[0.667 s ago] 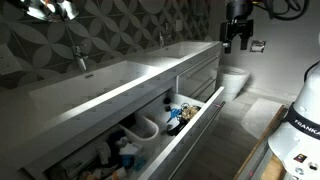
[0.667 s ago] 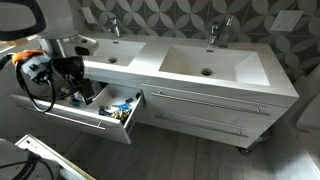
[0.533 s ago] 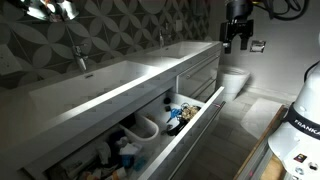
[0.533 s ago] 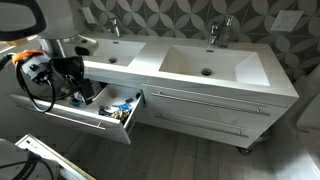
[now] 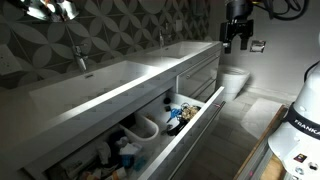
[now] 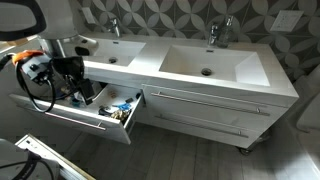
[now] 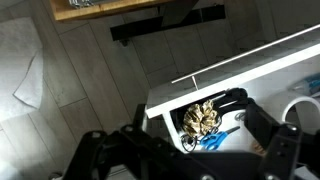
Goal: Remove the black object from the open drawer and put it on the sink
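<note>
The open drawer (image 5: pixel 192 128) (image 6: pixel 72 116) (image 7: pixel 232 60) is pulled out of the vanity below the long white sink (image 5: pixel 120 76) (image 6: pixel 212 62). In the wrist view it holds a crumpled gold bundle (image 7: pixel 200 116), blue scissors (image 7: pixel 218 138) and a small black object (image 7: pixel 187 143) beside them. My gripper (image 5: pixel 238 40) (image 6: pixel 78 88) (image 7: pixel 180 145) hangs open above that end of the drawer, apart from everything in it. Nothing is between its fingers. In both exterior views the black object can be made out among the clutter.
Blue and white clutter (image 5: pixel 150 128) fills the rest of the drawer. Chrome taps (image 6: pixel 222 30) stand behind the basins. A toilet (image 5: pixel 235 80) sits past the vanity's end. Closed drawer fronts (image 6: pixel 210 112) lie beside the open one. A white cloth (image 7: pixel 26 62) lies on the floor.
</note>
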`<move>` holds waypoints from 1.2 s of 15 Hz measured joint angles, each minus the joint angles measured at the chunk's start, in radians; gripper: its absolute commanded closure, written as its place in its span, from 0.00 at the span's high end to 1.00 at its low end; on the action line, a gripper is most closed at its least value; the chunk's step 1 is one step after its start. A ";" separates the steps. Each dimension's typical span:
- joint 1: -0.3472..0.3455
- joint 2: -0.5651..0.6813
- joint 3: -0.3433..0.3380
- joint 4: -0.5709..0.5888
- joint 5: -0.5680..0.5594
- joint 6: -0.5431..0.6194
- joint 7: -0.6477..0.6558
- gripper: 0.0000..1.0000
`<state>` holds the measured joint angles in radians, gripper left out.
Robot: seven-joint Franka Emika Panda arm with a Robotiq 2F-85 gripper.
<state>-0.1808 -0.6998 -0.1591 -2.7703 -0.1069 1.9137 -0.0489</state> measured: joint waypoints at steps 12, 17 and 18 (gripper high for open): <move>0.080 0.094 0.242 -0.001 0.017 0.297 0.324 1.00; 0.068 0.243 0.387 -0.002 -0.037 0.479 0.580 1.00; 0.061 0.276 0.403 -0.002 -0.057 0.516 0.617 1.00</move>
<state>-0.1196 -0.4237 0.2436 -2.7725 -0.1641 2.4300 0.5679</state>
